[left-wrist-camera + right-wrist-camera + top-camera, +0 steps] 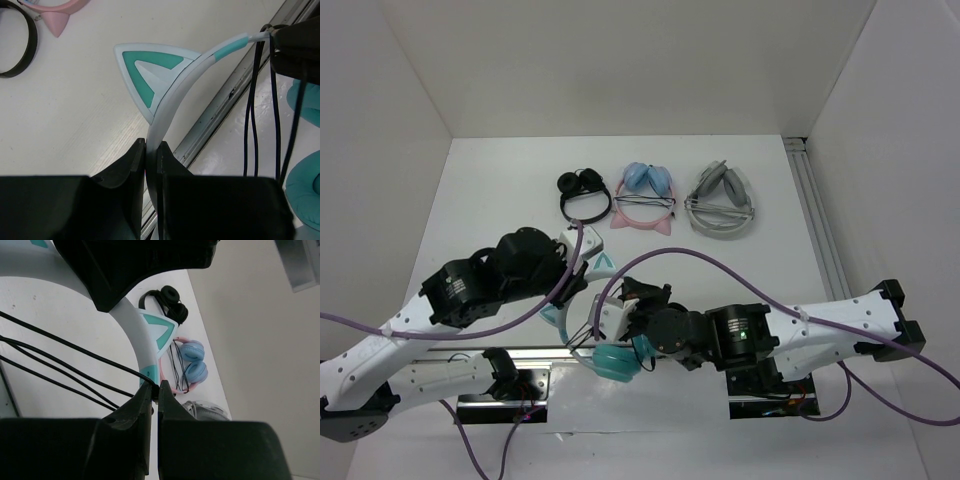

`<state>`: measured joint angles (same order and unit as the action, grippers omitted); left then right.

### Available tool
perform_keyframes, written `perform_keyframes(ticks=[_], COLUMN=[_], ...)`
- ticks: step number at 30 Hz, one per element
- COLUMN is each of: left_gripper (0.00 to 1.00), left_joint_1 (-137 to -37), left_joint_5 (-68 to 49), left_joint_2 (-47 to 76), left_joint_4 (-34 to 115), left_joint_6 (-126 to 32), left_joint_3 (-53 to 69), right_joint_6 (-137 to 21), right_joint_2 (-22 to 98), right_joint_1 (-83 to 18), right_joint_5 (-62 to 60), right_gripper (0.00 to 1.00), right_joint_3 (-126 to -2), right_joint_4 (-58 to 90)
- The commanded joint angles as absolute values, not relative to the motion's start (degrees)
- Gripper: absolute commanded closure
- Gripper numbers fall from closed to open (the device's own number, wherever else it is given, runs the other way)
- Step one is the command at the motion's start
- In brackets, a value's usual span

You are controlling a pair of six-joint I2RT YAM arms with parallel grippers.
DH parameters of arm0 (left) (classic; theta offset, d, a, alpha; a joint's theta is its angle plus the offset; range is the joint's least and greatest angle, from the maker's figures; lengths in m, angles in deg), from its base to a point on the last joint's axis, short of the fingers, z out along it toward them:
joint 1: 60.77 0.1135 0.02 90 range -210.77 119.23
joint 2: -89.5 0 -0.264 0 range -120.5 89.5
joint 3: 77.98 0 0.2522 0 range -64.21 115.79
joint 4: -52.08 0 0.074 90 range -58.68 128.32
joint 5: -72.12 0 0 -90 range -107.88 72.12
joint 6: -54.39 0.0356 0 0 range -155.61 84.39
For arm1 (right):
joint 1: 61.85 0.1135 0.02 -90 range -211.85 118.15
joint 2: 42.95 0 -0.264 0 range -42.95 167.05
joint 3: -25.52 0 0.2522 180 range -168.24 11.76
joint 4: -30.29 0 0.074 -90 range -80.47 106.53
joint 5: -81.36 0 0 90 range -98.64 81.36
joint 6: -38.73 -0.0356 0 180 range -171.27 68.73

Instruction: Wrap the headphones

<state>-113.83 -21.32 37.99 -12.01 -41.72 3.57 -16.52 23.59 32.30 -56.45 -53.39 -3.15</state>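
grip: left hand (151, 148) clamped narrow on pale headband (200, 60) of teal cat-eared plastic headphones (150, 75), held between both hands | right hand (155, 390) pinched on thin black cable (60, 367) beside band end | handling: likely light, band stiff, best gripped there; cable limp, snag-prone

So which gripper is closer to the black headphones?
Left. The left gripper grips the teal headphones just near-side of the black headphones; the right gripper is farther, to the right.
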Motion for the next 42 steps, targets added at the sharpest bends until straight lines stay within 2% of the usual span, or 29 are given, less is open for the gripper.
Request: perform_keyframes(ticks=[1,4,15,35,37,42], left_gripper=[1.00,1.00,1.00,1.00,1.00,1.00], left_joint_1=[-114.21,-114.21,-114.21,-114.21,-114.21,-114.21], left_joint_5=[-17.00,-17.00,-20.68,-21.22,-21.22,-21.83], left_joint_2=[39.93,39.93,39.40,37.82,37.82,37.82], left_joint_4=[-12.57,-13.10,-13.62,-14.15,-14.15,-14.15], left_joint_6=[-40.70,-40.70,-41.23,-41.76,-42.29,-42.29], left_joint_3=[6.45,6.45,6.45,7.50,7.50,7.50], right_joint_6=[-17.86,-17.87,-19.71,-21.30,-22.69,-23.32], right_joint_2=[20.59,20.59,20.07,17.69,18.30,18.83], right_joint_1=[30.53,29.21,27.72,27.19,24.65,22.62], right_joint_5=[-58.56,-58.56,-56.45,-57.07,-54.01,-52.59], right_gripper=[0.99,0.99,0.87,0.84,0.84,0.77], right_joint_3=[-54.25,-54.25,-54.78,-53.11,-53.89,-53.28], right_joint_4=[-0.87,-0.87,-1.05,-0.52,-2.79,-1.75])
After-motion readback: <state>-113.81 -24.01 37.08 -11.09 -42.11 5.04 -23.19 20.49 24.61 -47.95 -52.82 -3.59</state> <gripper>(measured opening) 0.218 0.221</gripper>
